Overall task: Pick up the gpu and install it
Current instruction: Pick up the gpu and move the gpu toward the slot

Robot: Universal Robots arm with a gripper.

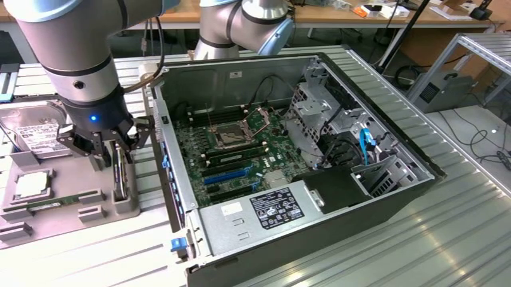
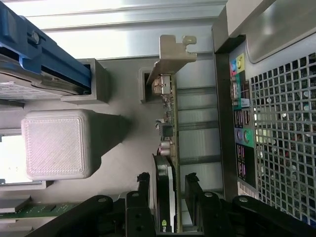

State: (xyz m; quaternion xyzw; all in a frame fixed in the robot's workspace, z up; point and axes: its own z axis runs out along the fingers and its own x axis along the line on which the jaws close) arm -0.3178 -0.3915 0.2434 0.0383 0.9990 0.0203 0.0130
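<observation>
The gpu [image 1: 119, 174] is a thin dark card standing on its edge in a slot of the grey holder tray [image 1: 76, 206], at the exterior view's left, just beside the open computer case [image 1: 319, 149]. In the wrist view the gpu [image 2: 168, 123] runs lengthwise, with its silver bracket [image 2: 174, 52] at the far end. My gripper [image 1: 112, 150] hangs right over the card. The gripper [image 2: 167, 190] is open: its two black fingers [image 2: 143, 190] straddle the card's near end, one on each side, with a small gap to the card.
On the holder tray also lie a silver hard drive [image 1: 36, 134], a square processor [image 1: 30, 185] and a green memory stick [image 1: 52, 203]. Inside the case the motherboard shows blue expansion slots [image 1: 227, 174]. The case's perforated rear wall [image 2: 281, 128] stands close beside the gpu.
</observation>
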